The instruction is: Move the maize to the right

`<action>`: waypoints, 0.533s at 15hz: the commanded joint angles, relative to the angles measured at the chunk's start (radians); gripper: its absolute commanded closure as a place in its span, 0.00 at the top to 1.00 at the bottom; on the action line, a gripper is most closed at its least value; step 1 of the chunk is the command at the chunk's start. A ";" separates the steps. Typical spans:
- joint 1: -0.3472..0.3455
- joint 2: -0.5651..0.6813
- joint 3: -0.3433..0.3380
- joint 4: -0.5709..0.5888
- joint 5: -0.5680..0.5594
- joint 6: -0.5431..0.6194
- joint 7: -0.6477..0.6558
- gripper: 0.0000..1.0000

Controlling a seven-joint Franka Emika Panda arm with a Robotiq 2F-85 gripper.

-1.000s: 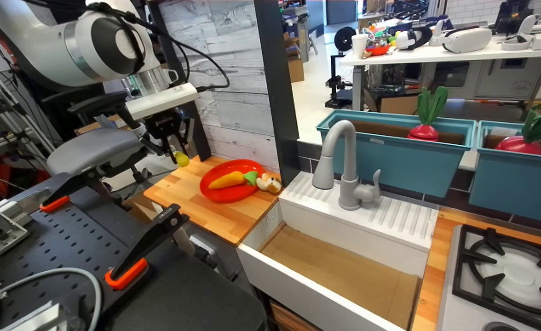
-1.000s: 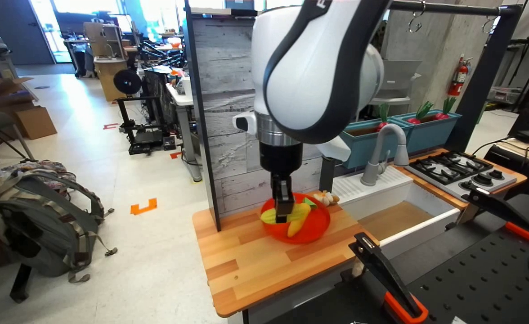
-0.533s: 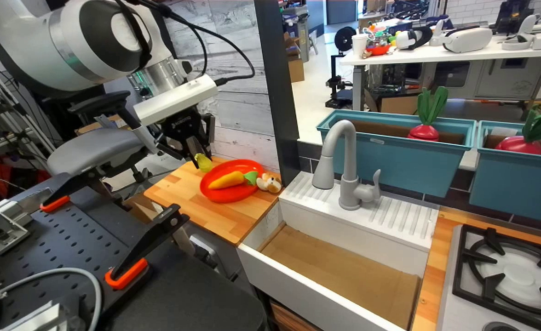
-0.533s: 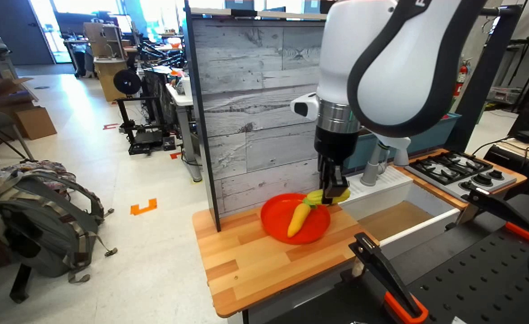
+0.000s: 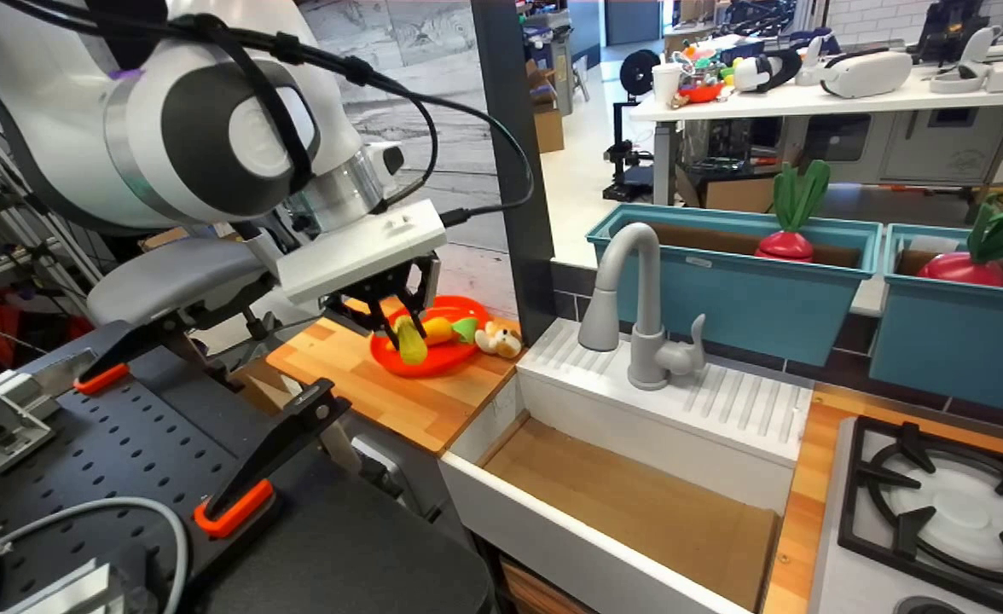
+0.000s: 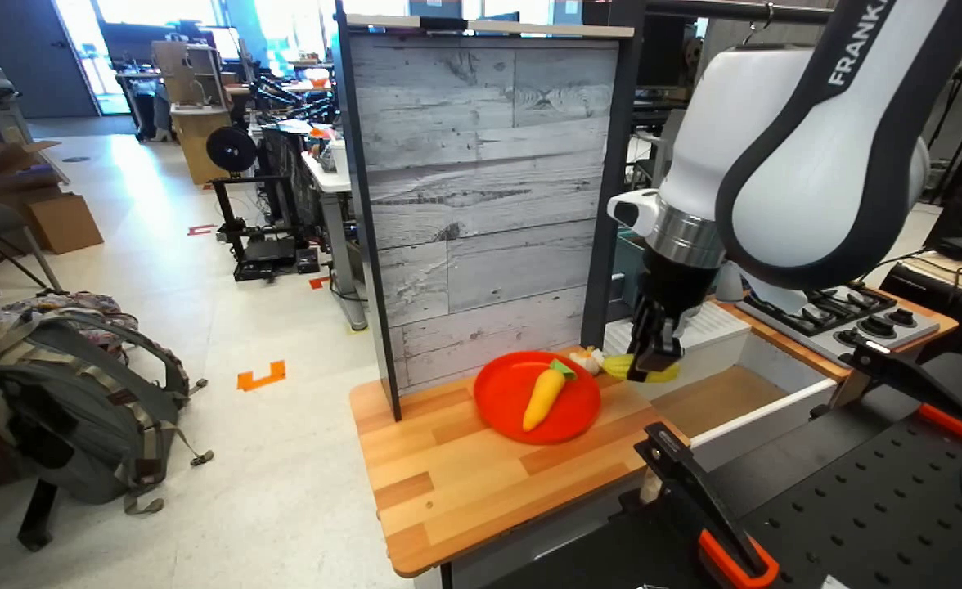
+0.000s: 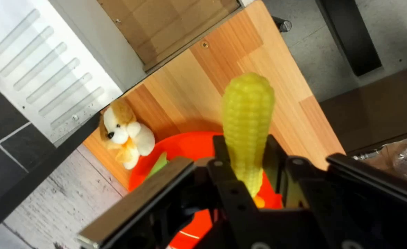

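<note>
The maize is a stubby yellow corn cob [image 7: 248, 110]. My gripper [image 7: 245, 145] is shut on it, with a finger on each side of its narrow end; the thick end points away from the gripper. In an exterior view the gripper [image 5: 410, 338] holds the maize [image 5: 412, 351] in the air, in front of the red plate [image 5: 459, 309]. In an exterior view the maize [image 6: 617, 366] shows right of the plate [image 6: 493, 388], near the sink edge, partly hidden by the gripper [image 6: 651, 368].
An orange piece with a green end [image 6: 543, 401] lies on the plate. A plush dog [image 7: 120, 133] sits beside the plate at the counter corner. The wooden counter [image 6: 448, 499] borders the sink [image 5: 570, 533], with a grey faucet [image 5: 646, 290] and a stove [image 5: 953, 503] beyond.
The gripper has carried the maize to the right in both exterior views, in one of them past the plate towards the sink side, and also lower in an exterior view. The plate and orange piece have not moved.
</note>
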 commanded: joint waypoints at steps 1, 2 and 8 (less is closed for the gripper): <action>-0.144 0.084 0.096 0.021 -0.010 0.073 -0.021 0.07; -0.174 0.114 0.118 0.044 -0.015 0.066 -0.027 0.07; -0.287 0.213 0.211 0.143 -0.016 0.001 -0.068 0.07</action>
